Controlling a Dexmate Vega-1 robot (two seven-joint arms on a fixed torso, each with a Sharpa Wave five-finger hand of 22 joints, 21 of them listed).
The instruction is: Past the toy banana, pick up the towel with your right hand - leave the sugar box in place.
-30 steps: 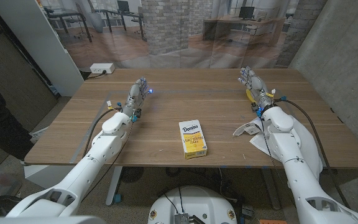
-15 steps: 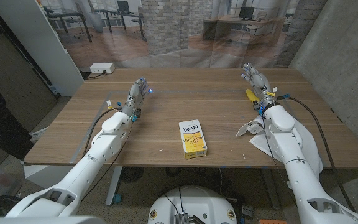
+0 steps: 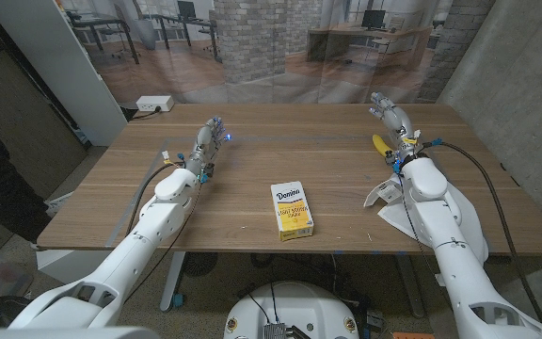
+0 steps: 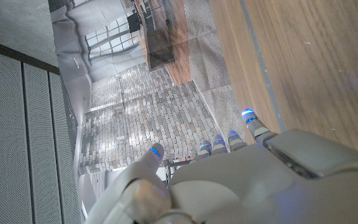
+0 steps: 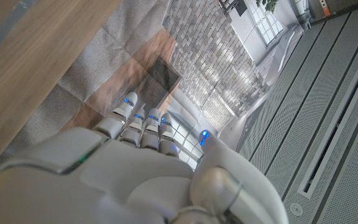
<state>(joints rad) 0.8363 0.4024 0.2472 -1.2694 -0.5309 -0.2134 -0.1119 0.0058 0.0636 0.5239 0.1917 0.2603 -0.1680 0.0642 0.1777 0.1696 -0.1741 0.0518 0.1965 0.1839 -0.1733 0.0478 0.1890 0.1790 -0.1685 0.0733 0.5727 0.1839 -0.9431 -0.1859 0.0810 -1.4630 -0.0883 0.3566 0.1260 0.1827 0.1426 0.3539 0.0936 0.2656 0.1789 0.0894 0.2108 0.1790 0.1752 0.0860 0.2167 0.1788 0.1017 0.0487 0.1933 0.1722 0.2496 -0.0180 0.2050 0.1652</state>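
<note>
The right arm has swung a little outward and farther up the table (image 3: 252, 165) over the last second, so the right hand (image 3: 390, 114) now sits nearer the far edge, beyond the toy banana (image 3: 381, 145). It holds nothing, its fingers held straight and close together, pointing away. That puts it well past where it needs to be, I'd say: the towel (image 3: 384, 196), a pale crumpled thing, lies near the front right of the table, partly under the right forearm. The hand would have to draw back toward it. The sugar box (image 3: 292, 210) lies untouched near the front edge, mid-table. The left hand (image 3: 211, 137) hovers over the far left, empty, fingers extended.
</note>
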